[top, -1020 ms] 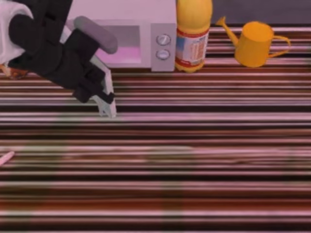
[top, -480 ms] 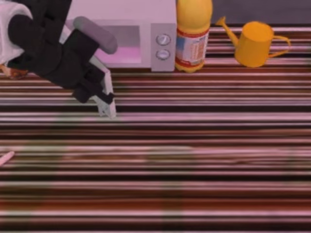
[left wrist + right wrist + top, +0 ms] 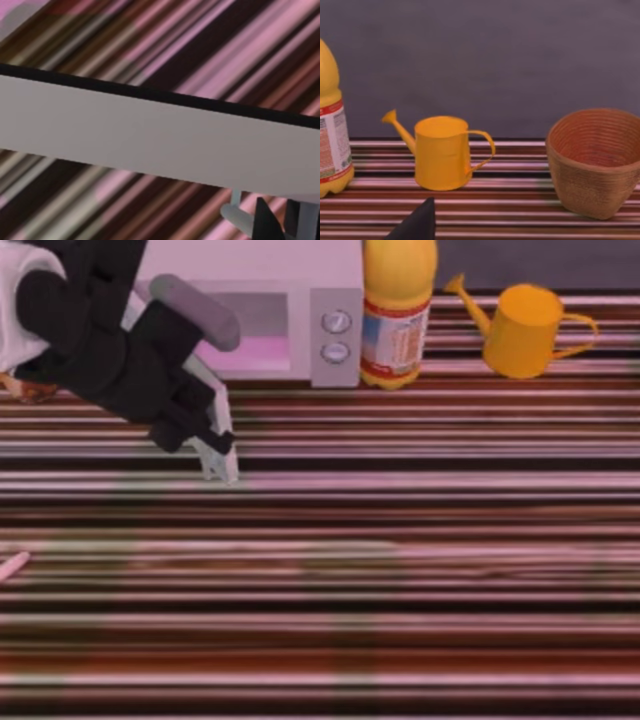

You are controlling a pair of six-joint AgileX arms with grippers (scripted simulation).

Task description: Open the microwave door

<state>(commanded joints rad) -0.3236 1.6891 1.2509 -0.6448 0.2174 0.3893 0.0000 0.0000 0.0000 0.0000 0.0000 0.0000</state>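
The pale microwave [image 3: 300,270] stands at the table's back left, its two silver knobs [image 3: 336,337] facing front and its cavity [image 3: 250,330] showing. The microwave door [image 3: 225,420] has swung out toward the front and is seen edge-on; in the left wrist view it is a wide grey band [image 3: 150,135]. My left gripper [image 3: 218,448] is shut at the door's free edge, by the grey handle [image 3: 237,217]. My right gripper [image 3: 420,225] is out of the top view and shows only as a dark wedge in its own wrist view.
An orange bottle [image 3: 398,310] stands right beside the knob panel, with a yellow watering can [image 3: 525,330] further right. A wicker basket [image 3: 595,160] sits right of the can. A small pink object [image 3: 12,565] lies at the table's left edge.
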